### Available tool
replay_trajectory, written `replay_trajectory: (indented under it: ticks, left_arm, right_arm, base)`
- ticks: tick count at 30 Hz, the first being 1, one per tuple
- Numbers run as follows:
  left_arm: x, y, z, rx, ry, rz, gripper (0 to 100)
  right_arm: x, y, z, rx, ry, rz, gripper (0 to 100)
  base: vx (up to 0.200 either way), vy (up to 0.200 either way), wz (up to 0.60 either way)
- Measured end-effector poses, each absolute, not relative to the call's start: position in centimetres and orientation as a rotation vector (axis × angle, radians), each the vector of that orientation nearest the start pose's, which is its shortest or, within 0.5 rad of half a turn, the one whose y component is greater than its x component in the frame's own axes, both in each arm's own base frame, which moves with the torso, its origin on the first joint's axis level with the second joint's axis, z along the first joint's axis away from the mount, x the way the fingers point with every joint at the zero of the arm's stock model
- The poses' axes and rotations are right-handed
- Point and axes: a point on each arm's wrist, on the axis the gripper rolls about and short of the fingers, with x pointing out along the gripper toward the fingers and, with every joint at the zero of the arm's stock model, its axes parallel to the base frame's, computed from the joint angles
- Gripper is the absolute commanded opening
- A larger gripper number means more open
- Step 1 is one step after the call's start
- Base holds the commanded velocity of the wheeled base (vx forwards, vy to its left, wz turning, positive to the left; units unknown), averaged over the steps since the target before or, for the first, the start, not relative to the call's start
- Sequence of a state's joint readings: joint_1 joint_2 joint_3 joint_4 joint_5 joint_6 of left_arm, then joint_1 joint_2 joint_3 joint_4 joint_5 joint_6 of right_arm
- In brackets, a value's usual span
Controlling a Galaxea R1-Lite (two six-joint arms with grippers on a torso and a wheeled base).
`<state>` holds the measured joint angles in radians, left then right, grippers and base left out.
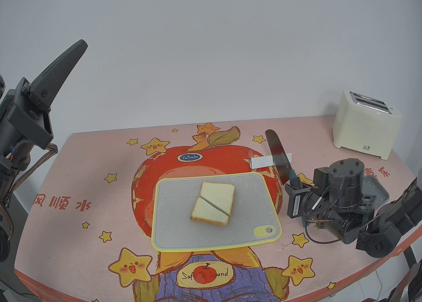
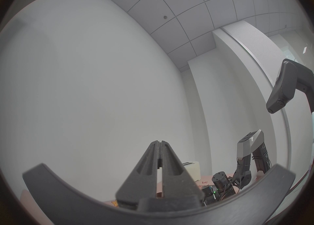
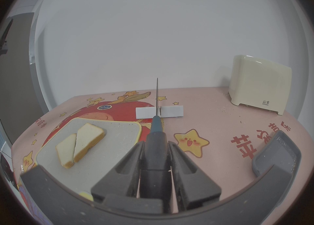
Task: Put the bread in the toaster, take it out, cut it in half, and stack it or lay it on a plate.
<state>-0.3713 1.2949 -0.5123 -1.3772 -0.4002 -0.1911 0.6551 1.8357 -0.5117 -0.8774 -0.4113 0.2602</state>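
The bread (image 1: 214,204), cut into two touching halves, lay on the cutting board (image 1: 176,223), while at the board's three o'clock the right gripper (image 1: 295,194) clenched the knife (image 1: 278,153) by its handle, the blade aimed roughly toward twelve, the toaster (image 1: 365,125) stood at two o'clock, and the left gripper (image 2: 159,147), raised out at nine o'clock, was pinched closed on nothing.

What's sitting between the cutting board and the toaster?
In the head view: the knife, held in the right gripper, and a white strip under its blade.
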Motion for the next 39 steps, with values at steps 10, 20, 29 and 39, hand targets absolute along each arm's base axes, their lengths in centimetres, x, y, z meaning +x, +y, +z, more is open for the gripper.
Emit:
replay_trajectory:
  ticks: [10, 20, 29, 39]
  left_arm:
    - [16.34, -7.30, 27.54, -0.167, -0.536, -0.804, 0]
    - [16.35, -7.29, 27.52, -0.167, -0.535, -0.803, 0]
    - [16.35, -7.30, 27.51, -0.167, -0.534, -0.804, 0]
    - [16.35, -7.30, 27.49, -0.166, -0.534, -0.803, 0]
  right_arm:
    - [23.31, 16.57, 9.59, 0.033, 0.407, 0.183, 0]
    - [23.31, 16.54, 9.78, 0.036, 0.400, 0.183, 0]
    - [23.30, 16.53, 9.62, 0.033, 0.406, 0.182, 0]
    - [23.26, 16.60, 9.39, 0.027, 0.416, 0.183, 0]
  base:
    - [0.000, 0.000, 0.00]
    - [0.000, 0.000, 0.00]
    - [0.000, 0.000, 0.00]
    - [0.000, 0.000, 0.00]
